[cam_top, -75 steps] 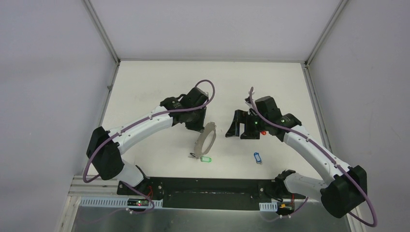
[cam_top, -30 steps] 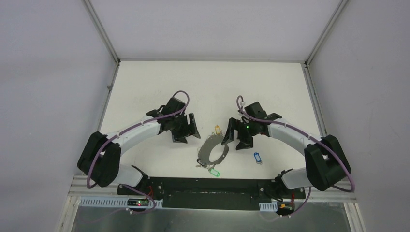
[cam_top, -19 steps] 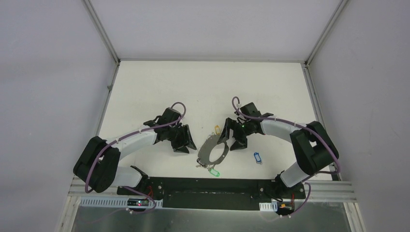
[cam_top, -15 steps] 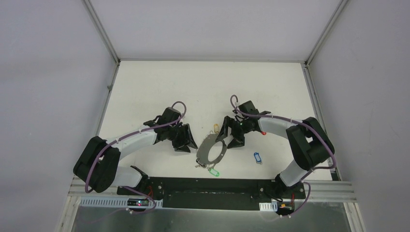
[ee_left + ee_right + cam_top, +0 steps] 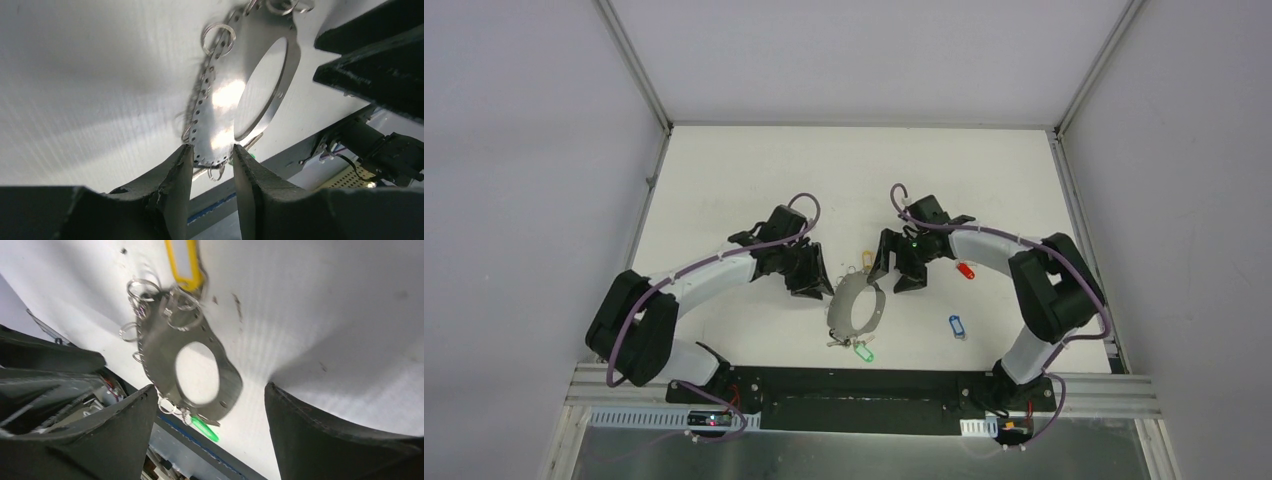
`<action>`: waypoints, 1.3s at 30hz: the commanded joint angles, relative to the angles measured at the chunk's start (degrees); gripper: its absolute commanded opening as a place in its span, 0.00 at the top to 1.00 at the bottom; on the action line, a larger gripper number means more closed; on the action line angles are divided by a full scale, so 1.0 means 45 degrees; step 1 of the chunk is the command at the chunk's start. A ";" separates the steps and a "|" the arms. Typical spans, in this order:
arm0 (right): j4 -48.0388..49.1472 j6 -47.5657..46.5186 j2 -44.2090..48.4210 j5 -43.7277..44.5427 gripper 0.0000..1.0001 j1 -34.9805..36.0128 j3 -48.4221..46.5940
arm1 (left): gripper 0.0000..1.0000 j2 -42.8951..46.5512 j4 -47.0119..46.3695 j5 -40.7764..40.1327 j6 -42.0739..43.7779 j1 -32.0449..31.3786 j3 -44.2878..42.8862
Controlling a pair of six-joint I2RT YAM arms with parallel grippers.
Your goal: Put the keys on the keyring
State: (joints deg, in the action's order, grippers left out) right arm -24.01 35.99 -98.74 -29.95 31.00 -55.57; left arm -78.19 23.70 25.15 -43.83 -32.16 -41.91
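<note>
Left side first: my left pincer (image 5: 211,149) has swung back in after letting go of the keyring (image 5: 220,100), which it held tilted up moments ago. Its fingers are only narrowly parted and grip nothing. The hoop's end shows through the gap, and I can't tell if a tip touches it.

The keyring now lies flat on the bench (image 5: 724,180), between my two pincers, and it has been nudged round a little in the last half second. So the hoop is down and needs picking up again before anything can be threaded, I reckon.

No tray or box in view; the hoop is the only holder here. The green-tagged key (image 5: 862,351) sits at its near end and the yellow-tagged key (image 5: 182,260) at its far end, among the split rings (image 5: 218,39). Both look hooked on, though the blur stops me swearing to it.

Moving right: my right pincer (image 5: 210,390) has crept in too and hangs spread wide over the hoop, empty.

Further right, the red-tagged key (image 5: 966,269) lies loose beside my right arm, uncovered now the arm has shifted. The blue-tagged key (image 5: 956,326) lies loose nearer the bases, well apart from the hoop. Those two look like the work left.
</note>
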 commanded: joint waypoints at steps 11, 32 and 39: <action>-0.0930 -0.0578 0.3557 0.0211 0.18 -0.0661 0.2269 | 0.65 -0.2626 0.2910 -0.3365 0.1883 -0.1153 -0.3971; -0.0720 -0.0335 0.1144 0.0311 0.23 0.0534 -0.0482 | 0.62 -0.3479 0.1270 -0.0794 0.2964 -0.0138 -0.4736; -0.0740 -0.0380 0.1566 0.0285 0.23 0.0395 -0.0104 | 0.64 -0.4597 0.1314 -0.0203 0.3538 -0.0157 -0.5882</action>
State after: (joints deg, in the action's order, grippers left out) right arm -28.16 33.61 -93.47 -28.71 33.26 -56.03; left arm -97.03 31.22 21.71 -30.72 -32.93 -64.79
